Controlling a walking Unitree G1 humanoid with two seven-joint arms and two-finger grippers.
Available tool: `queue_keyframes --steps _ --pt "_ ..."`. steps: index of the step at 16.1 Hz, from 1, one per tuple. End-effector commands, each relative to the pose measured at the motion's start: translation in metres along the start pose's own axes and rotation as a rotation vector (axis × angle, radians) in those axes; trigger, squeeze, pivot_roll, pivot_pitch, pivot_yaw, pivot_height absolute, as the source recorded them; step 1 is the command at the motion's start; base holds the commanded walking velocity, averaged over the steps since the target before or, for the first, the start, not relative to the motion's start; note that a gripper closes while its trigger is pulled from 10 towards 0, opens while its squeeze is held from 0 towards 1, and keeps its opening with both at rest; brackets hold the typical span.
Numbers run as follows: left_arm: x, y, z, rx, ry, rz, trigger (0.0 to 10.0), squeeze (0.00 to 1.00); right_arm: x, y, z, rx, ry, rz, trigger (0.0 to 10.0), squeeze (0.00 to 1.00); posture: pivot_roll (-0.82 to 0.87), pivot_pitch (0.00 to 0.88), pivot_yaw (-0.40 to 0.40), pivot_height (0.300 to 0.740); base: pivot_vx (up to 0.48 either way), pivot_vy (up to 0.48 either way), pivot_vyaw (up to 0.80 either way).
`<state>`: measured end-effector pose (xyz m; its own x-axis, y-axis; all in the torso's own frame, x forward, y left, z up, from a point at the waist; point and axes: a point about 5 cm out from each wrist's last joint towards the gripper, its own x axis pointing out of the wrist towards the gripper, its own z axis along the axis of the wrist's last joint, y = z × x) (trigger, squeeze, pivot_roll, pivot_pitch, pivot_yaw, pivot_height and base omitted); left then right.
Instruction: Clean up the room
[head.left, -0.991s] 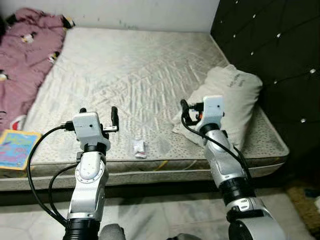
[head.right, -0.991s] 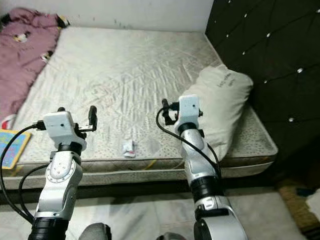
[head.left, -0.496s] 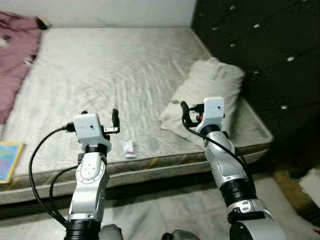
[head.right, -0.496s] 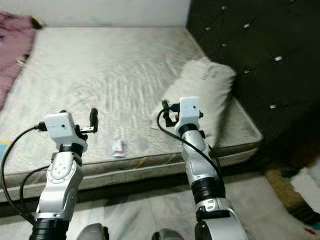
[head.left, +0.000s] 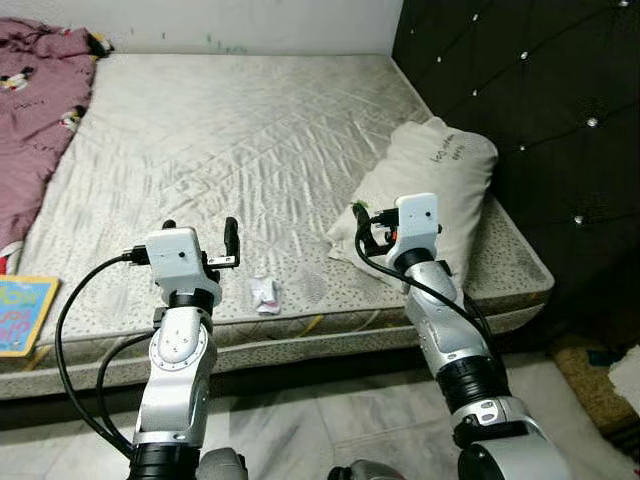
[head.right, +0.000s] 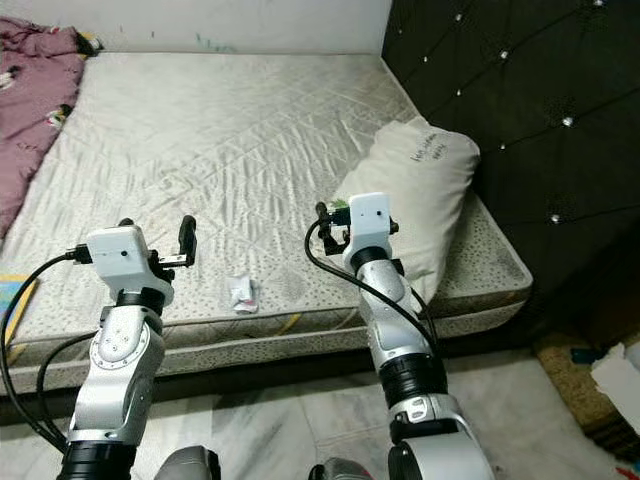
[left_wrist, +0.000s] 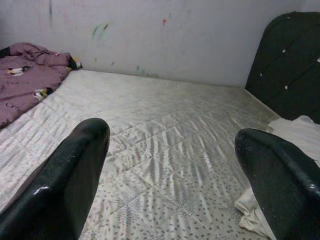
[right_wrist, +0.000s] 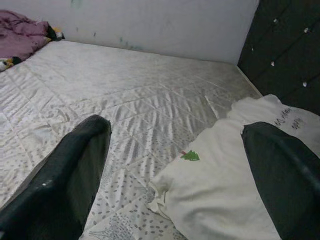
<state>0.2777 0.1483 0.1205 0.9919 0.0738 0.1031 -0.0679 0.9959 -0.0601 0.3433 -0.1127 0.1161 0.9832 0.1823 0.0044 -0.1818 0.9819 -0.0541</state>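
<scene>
My view has swung back left, so the wrapper (head.left: 266, 293) sits between both wide-open grippers (left (head.left: 230, 240), right (head.left: 362, 222)), reachable next.

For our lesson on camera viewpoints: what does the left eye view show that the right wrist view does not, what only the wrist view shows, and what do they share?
Left eye view alone: a crumpled white wrapper near the mattress edge, a colourful book and both raised arms with the left hand open. Right wrist view alone: the whole of a small green tree mark on the pillow, seen between the open right hand fingers. Shared: the mattress, white pillow, purple blanket and black headboard.
</scene>
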Motion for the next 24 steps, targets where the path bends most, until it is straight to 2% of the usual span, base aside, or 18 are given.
queue_keyframes --steps 1,16,18,22,24 --pt "0.0005 -0.0022 0.0018 -0.006 -0.007 -0.013 10.0 0.00 0.0021 0.0001 0.0038 -0.009 -0.013 0.007 10.0 0.00 0.06 0.026 -0.072 0.740 0.281 0.000 0.43" --pt "0.0053 -0.0064 0.0052 -0.022 -0.010 -0.047 10.0 0.00 0.0076 0.0056 0.0048 -0.013 -0.015 0.012 10.0 0.00 0.07 0.038 -0.061 0.740 0.368 0.000 0.00" --pt "0.0065 -0.0083 0.0077 -0.036 -0.028 -0.052 10.0 0.00 0.0077 0.0058 0.0043 -0.010 -0.013 0.009 10.0 0.00 0.08 0.039 -0.058 0.740 0.000 0.000 0.00" --pt "0.0076 -0.0063 0.0053 -0.058 -0.002 -0.023 10.0 0.00 0.0085 0.0065 0.0030 -0.010 -0.009 0.007 10.0 0.00 0.08 0.037 -0.057 0.740 0.000 0.000 0.00" --pt "0.0079 -0.0059 0.0052 -0.046 -0.001 -0.023 10.0 0.00 0.0090 0.0071 0.0030 -0.014 -0.011 0.010 10.0 0.00 0.08 0.035 -0.057 0.740 0.000 0.000 0.40"
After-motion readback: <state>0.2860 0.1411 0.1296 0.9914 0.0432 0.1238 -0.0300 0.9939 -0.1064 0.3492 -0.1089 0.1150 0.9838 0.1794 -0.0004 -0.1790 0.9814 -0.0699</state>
